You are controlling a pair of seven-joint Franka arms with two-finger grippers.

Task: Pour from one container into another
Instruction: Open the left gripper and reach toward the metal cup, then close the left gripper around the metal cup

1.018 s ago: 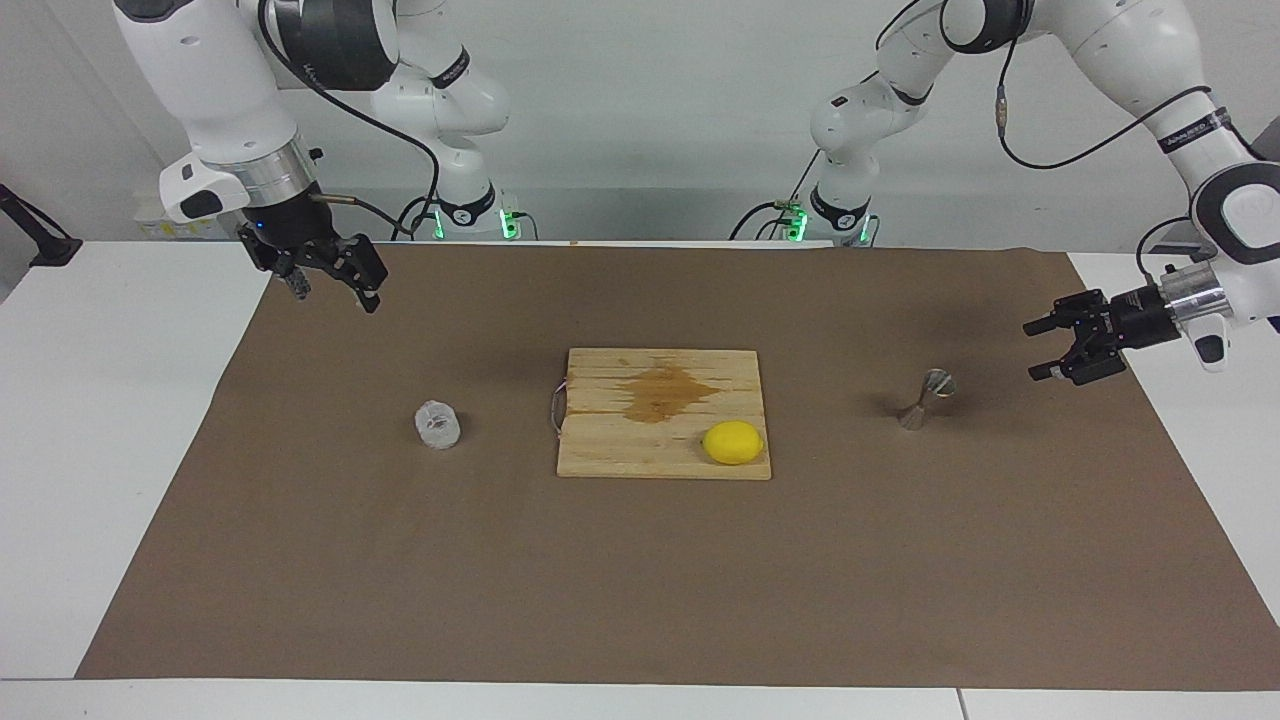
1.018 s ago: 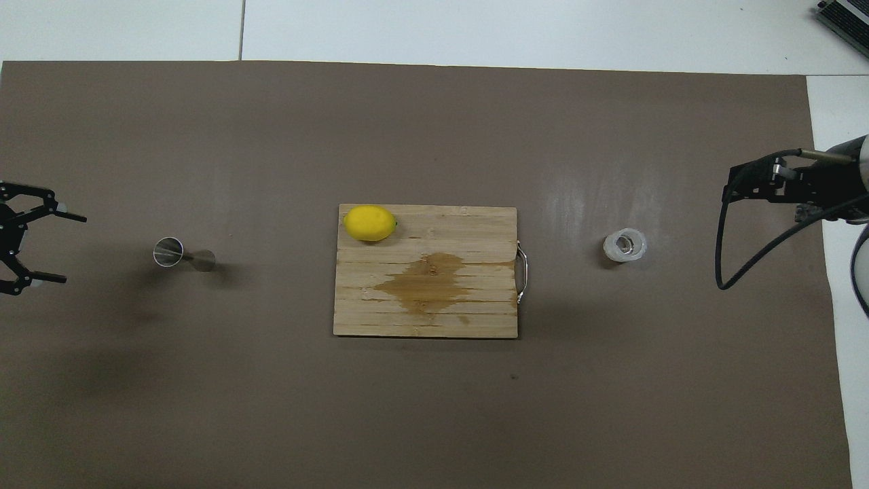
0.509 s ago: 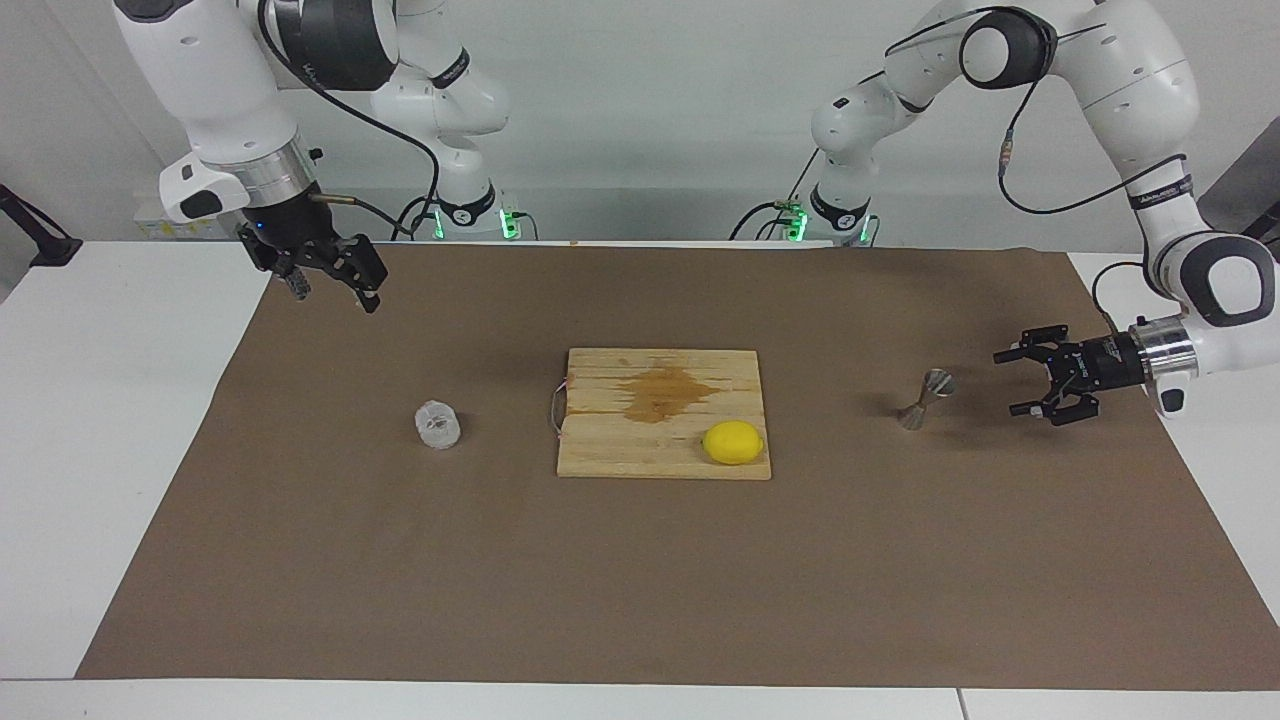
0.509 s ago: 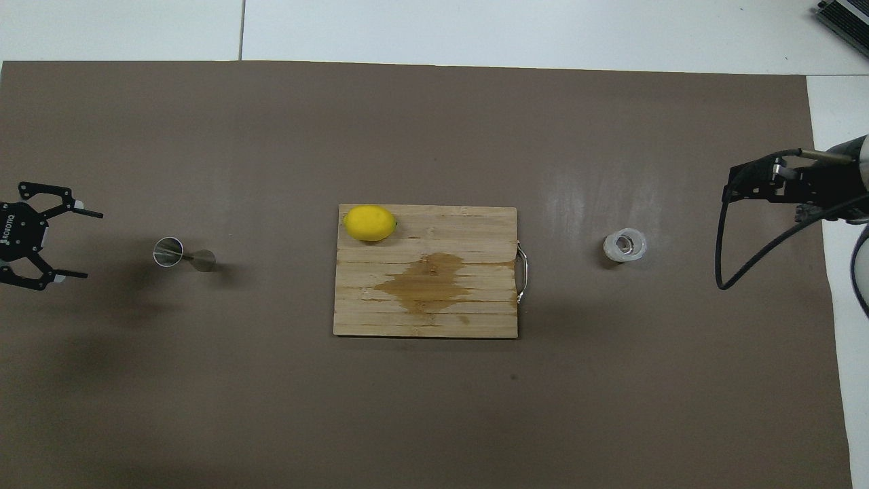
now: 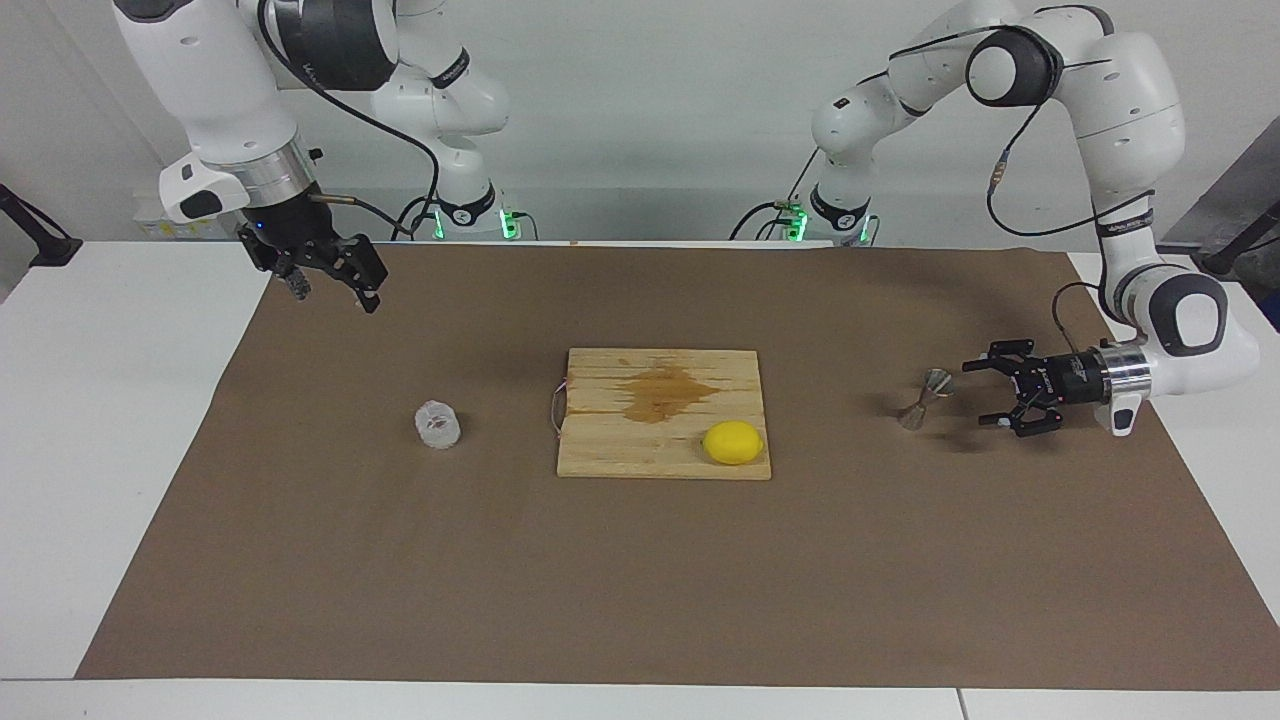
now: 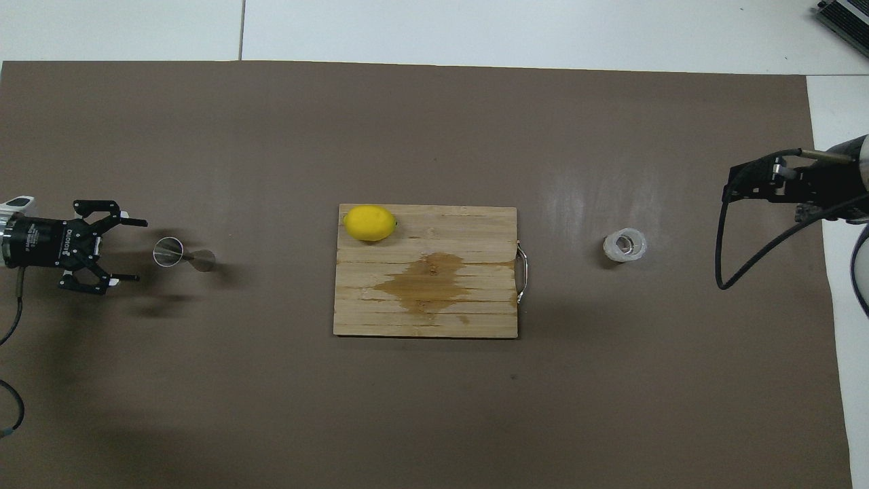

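Step in hand, as judged: reach for jigger (image 5: pixel 925 398), pre-grasp. Left gripper (image 5: pixel 990 396) spread wide, nothing held, low and sideways just beside jigger, toward left arm's end of tabletop (image 5: pixel 60 420); not touching. Right gripper (image 5: pixel 335 283) spread too, empty, up high near tabletop's side edge, at right arm's end; waiting. Clear cup (image 5: pixel 437 424) upright on brown paper (image 5: pixel 640 590), betw. right arm's end and board (image 5: pixel 620 455), well apart from jigger. Next move prob. calls for sliding fingers round jigger's narrow waist, then closing gently; light, tippy. Cup untouched, no pour yet. Count: 1 cup, 1 jigger, 1 lemon (image 5: pixel 733 442), 1 board w/ stain, 2 grippers.
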